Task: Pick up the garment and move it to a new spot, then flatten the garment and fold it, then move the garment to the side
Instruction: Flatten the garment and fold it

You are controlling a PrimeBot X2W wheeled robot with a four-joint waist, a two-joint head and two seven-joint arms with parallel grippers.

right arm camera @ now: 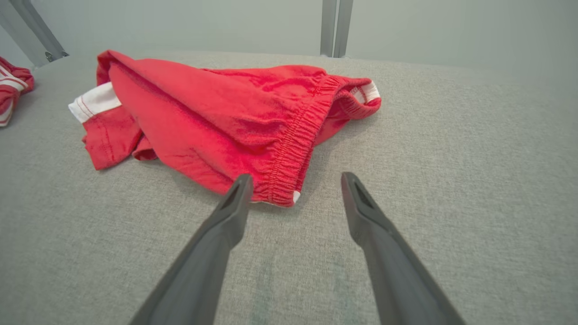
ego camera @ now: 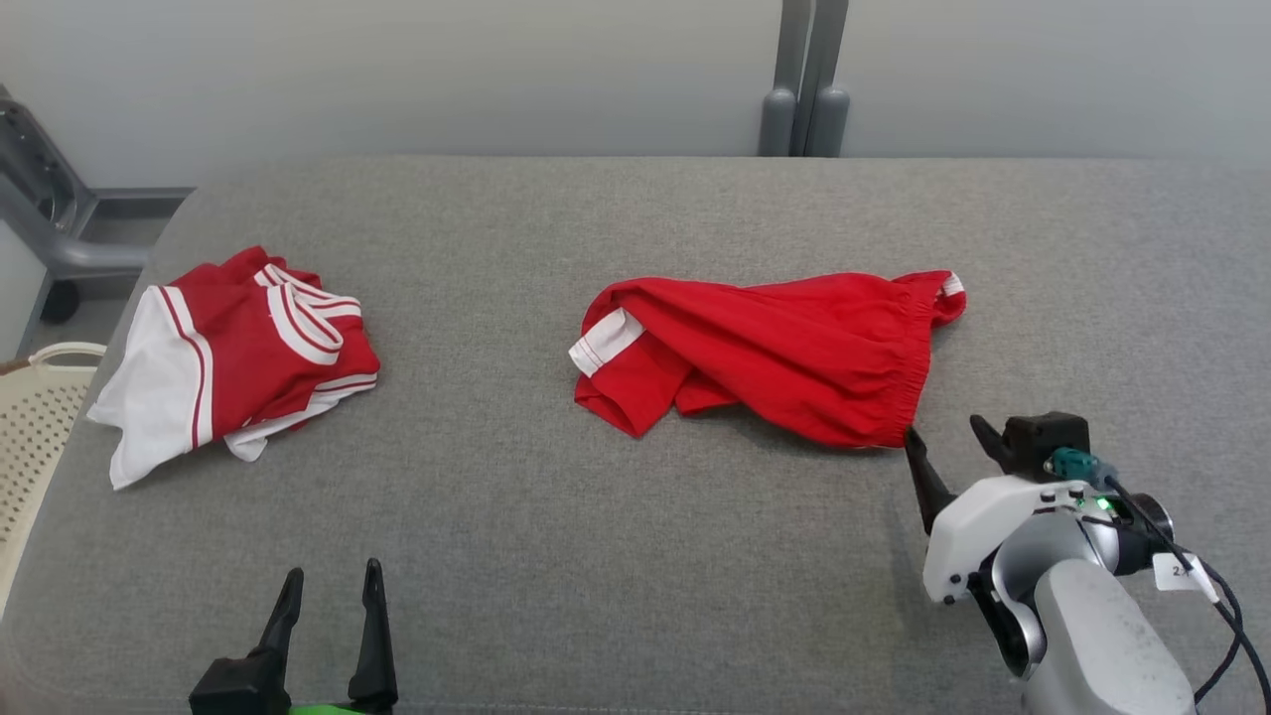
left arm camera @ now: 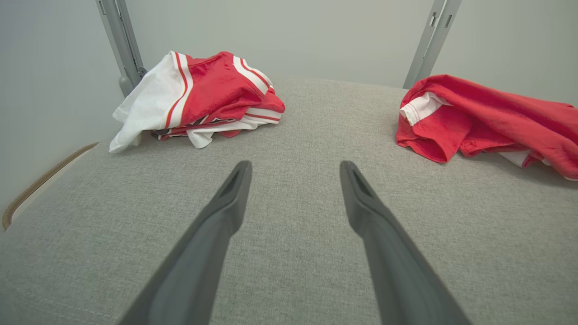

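Garment [ego camera: 775, 348], a crumpled pair of red shorts, lies on the grey cloth-covered bench [ego camera: 596, 546] near the middle of the head view, a little toward 3 o'clock. Its gathered elastic waistband sits at the 3 o'clock end. A leg opening with a white hem band is turned out at the 9 o'clock end. The cloth is bunched and creased, not flat.

The right tool [ego camera: 943, 429] sits at about 5 o'clock from the garment. Its two dark fingers are spread wide with nothing between them. One fingertip is just beside the lower corner of the waistband; whether it touches the cloth I cannot tell. In the right wrist view the garment [right arm camera: 216, 117] spreads from 12 o'clock round to 9 o'clock ahead of the right tool [right arm camera: 295, 177], and the waistband corner lies close to one fingertip.

The left tool [ego camera: 333, 569] is at 7 o'clock in the head view, fingers parted and empty, well apart from the garment. In the left wrist view the left tool [left arm camera: 295, 164] points over bare bench, with the garment [left arm camera: 487, 122] off at 2 o'clock.

A folded red and white jersey [ego camera: 238, 348] rests at 9 o'clock on the bench, well apart from the shorts. A pale basket [ego camera: 35, 417] stands just beyond the 9 o'clock edge
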